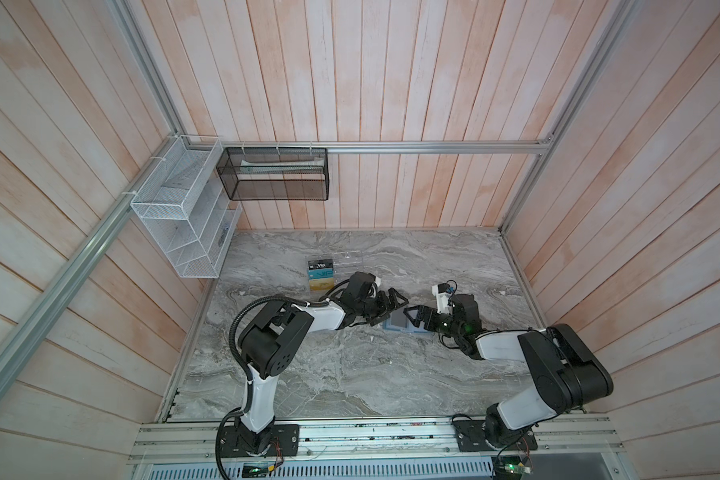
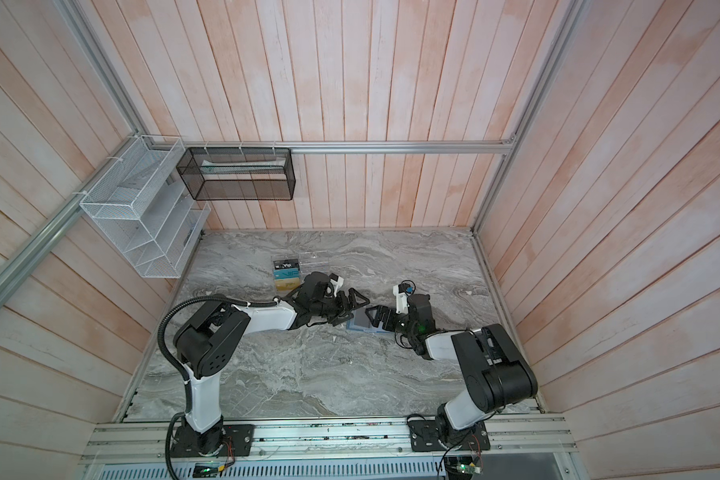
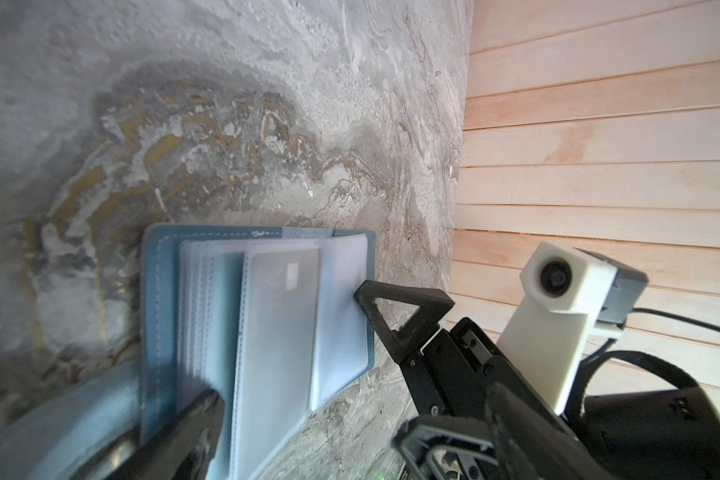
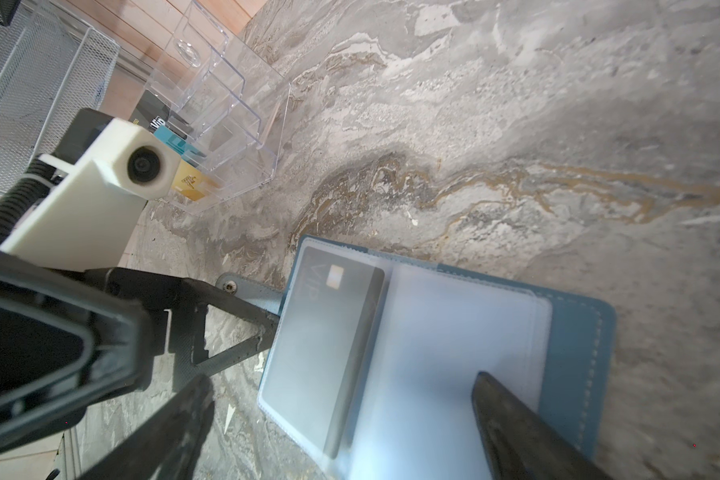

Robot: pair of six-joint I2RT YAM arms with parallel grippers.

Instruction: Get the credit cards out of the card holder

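Spread empty, left tool (image 1: 387, 311) and right tool (image 1: 416, 322) bracket the open card holder (image 4: 574, 332), apparently steadying it (dark credit card (image 4: 325, 332) inside).

In a top view the open card holder (image 1: 395, 325) lies on the desk (image 1: 350, 374) at mid-frame. The left pincer (image 1: 388, 309) is at its left edge and the right pincer (image 1: 415, 319) over its right part. One card (image 4: 321, 345) sits inside it. Up-left of it stands the rack (image 1: 347, 262), with cards (image 1: 321, 275) in its left end. At upper left a basket (image 1: 175, 216) hangs on the left wall, and a second basket (image 1: 275, 174) on the back wall.
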